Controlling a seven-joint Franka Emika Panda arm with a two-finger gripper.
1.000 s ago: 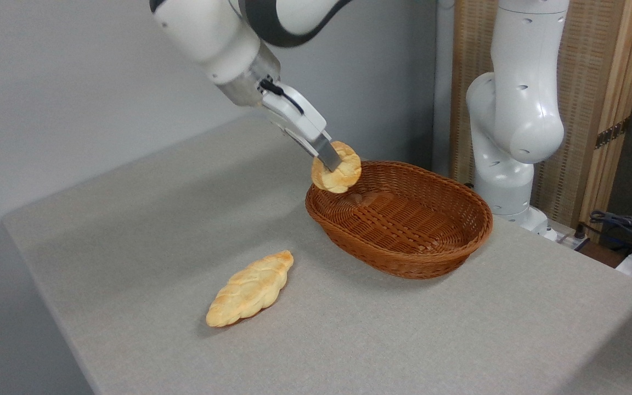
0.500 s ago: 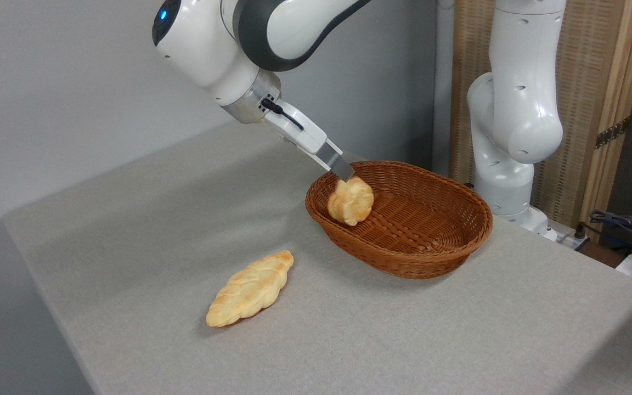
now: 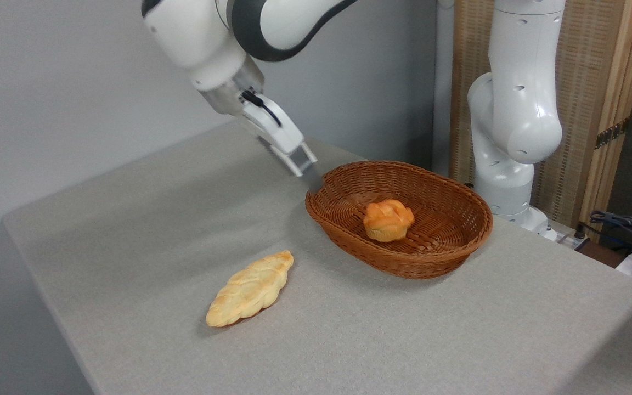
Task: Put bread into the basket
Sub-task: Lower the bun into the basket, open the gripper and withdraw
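A small knotted golden-orange bread (image 3: 388, 220) sits loose on the floor of a brown wicker basket (image 3: 461, 243), near its middle. It looks light, stiff-crusted and lumpy, best pinched across its round sides. The robot gripper (image 3: 309, 174) hangs empty just outside the basket rim at about ten o'clock from the bun; its fingers are spread. A longer braided loaf (image 3: 250, 288) lies on the grey table (image 3: 129, 230) at eight o'clock, well apart, blocking nothing.

bread (image 3: 388, 220) golden-orange | basket (image 3: 447, 258) brown woven wicker | loaf (image 3: 250, 288) pale golden, braided | table (image 3: 129, 230) grey
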